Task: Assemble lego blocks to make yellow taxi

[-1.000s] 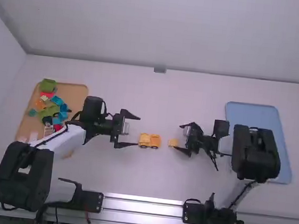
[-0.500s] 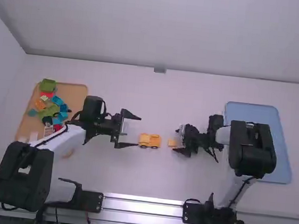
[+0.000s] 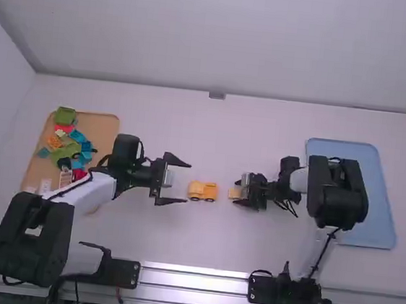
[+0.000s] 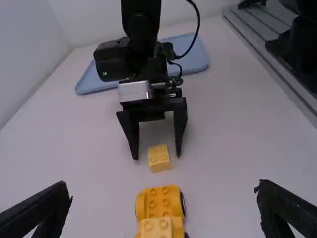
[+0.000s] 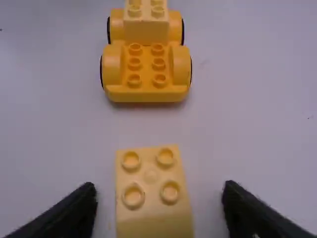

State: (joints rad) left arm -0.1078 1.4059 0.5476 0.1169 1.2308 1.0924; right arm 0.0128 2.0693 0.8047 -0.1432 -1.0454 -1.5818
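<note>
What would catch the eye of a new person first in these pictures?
Probably the yellow wheeled base near the table's middle, with a paler block on top. Next, the loose yellow block between the right gripper's open fingers. Then the tan tray at far left, with its colourful pile.

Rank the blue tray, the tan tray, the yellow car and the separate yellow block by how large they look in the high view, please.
1. Blue tray and tan tray: much alike, each partly covered, so unranked
2. Yellow car
3. Separate yellow block
</note>
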